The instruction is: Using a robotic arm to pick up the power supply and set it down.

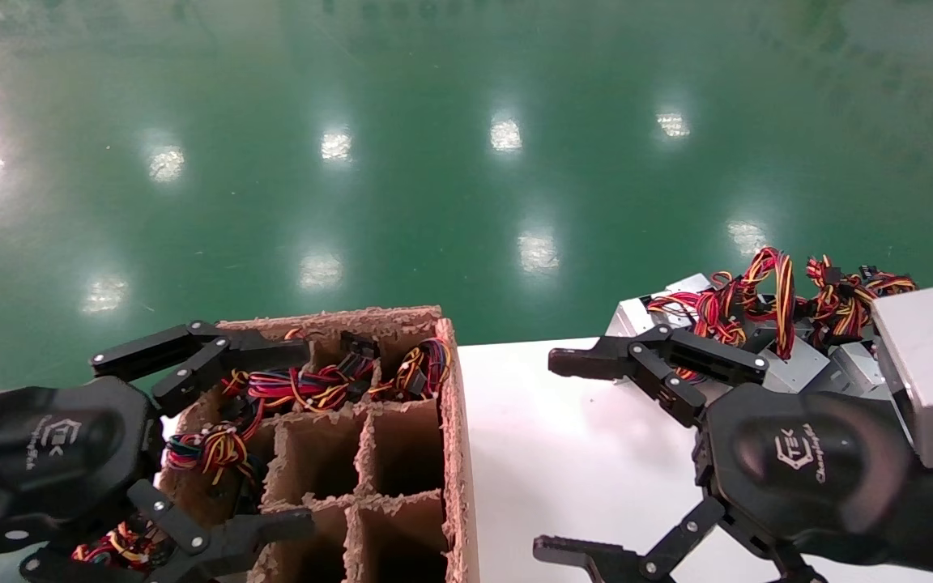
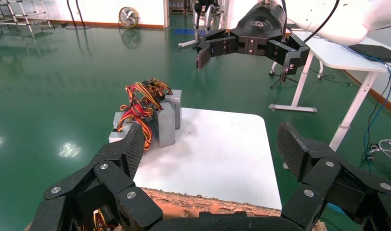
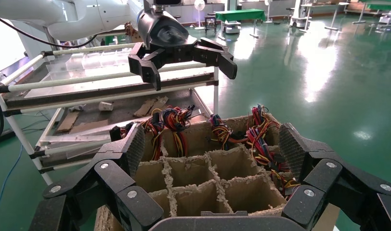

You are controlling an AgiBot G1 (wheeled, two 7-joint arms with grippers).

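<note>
Several silver-grey power supplies (image 1: 632,317) lie piled at the far right of a white table (image 1: 515,421), topped by red, yellow and black wires (image 1: 766,283). In the left wrist view the same power supplies (image 2: 165,126) stand at the table's (image 2: 222,159) far corner. My right gripper (image 1: 547,453) hovers open over the table, just in front of the pile, holding nothing. My left gripper (image 1: 304,437) hangs open and empty above a cardboard box (image 1: 454,437) with dividers. Wire bundles (image 3: 261,137) poke out of its far and side cells; the bodies below are hidden.
The box's (image 3: 198,137) near cells look empty. Green floor surrounds the table. A tube-frame shelf rack (image 3: 87,96) stands beyond the box, behind the left gripper (image 3: 181,53). Another white table (image 2: 338,53) stands beyond the right gripper (image 2: 251,43).
</note>
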